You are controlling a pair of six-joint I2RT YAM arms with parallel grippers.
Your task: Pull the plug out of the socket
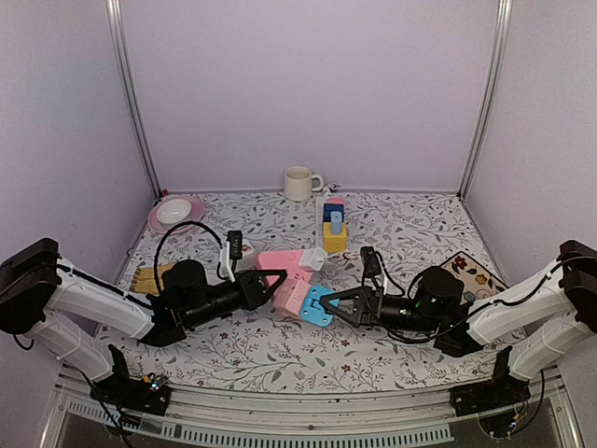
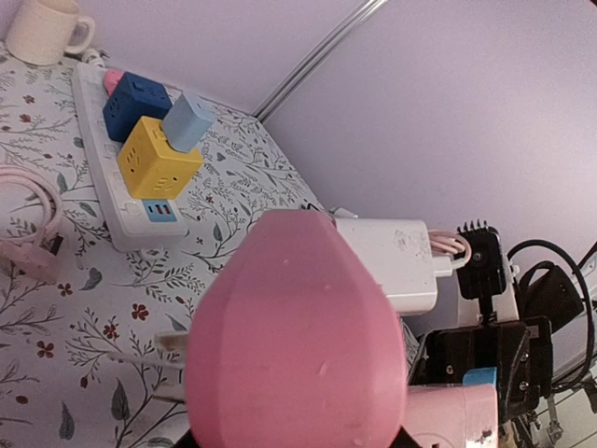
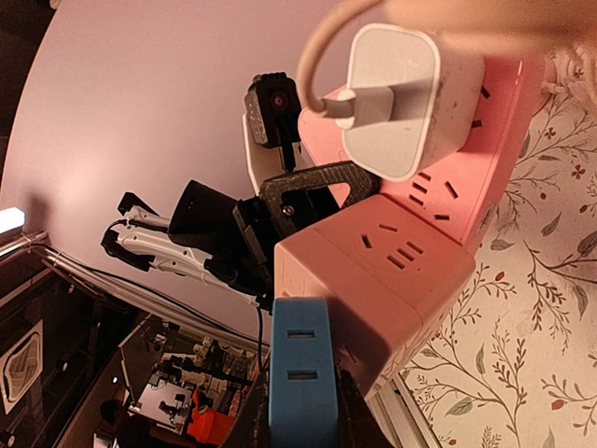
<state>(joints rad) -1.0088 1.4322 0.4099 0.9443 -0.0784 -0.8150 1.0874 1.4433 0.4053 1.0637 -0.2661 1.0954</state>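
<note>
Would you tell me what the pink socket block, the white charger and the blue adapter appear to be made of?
Pink socket block: moulded plastic, satin sheen with soft highlights. White charger: hard plastic, smooth, faintly speckled. Blue adapter: probably plastic too, matte, with crisp rectangular slots.

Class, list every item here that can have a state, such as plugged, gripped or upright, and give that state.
Pink plastic socket block: gripped by the left end effector.
White square charger plug: plugged into the pink socket block, cable attached.
Blue rectangular adapter: on the socket block, gripped by the right end effector.
Yellow cube adapter: plugged into the long white power strip.
Cream ceramic mug: upright.
</note>
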